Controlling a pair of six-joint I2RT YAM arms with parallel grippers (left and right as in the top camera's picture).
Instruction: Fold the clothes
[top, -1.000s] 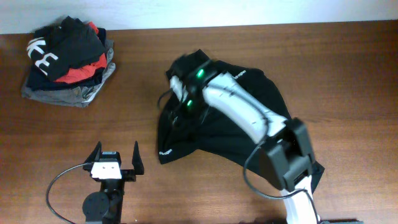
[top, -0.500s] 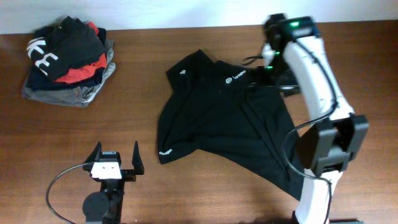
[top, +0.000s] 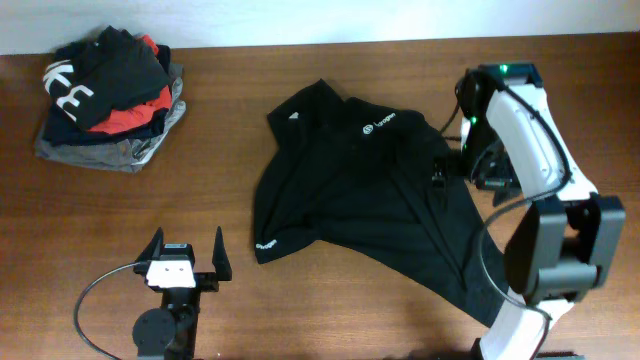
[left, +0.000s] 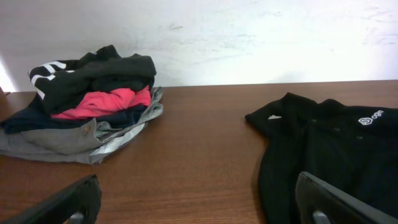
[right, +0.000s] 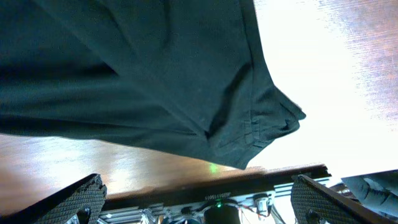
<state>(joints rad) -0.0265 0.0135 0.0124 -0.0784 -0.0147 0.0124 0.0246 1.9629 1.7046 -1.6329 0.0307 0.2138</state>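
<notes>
The clothes are one black long-sleeved top (top: 360, 195), lying crumpled and spread across the middle of the table, with a small white logo (top: 378, 124) near its far edge. The left wrist view shows its collar end (left: 336, 149). My right gripper (top: 466, 170) hovers open over the top's right edge, and nothing is between its fingers (right: 81, 199). In the right wrist view the black fabric (right: 137, 74) fills the upper part, a hemmed corner (right: 273, 124) pointing right. My left gripper (top: 186, 252) rests open near the front edge, left of the top and apart from it.
A pile of folded red, navy and grey garments (top: 105, 100), topped by a black one with big white letters, sits at the back left and also shows in the left wrist view (left: 87, 106). Bare brown table (top: 230, 130) lies between the pile and the top.
My right arm has swung from the top's left collar area, past the back right corner, down to the top's right edge. The top lies uncovered. The left arm has not moved.
</notes>
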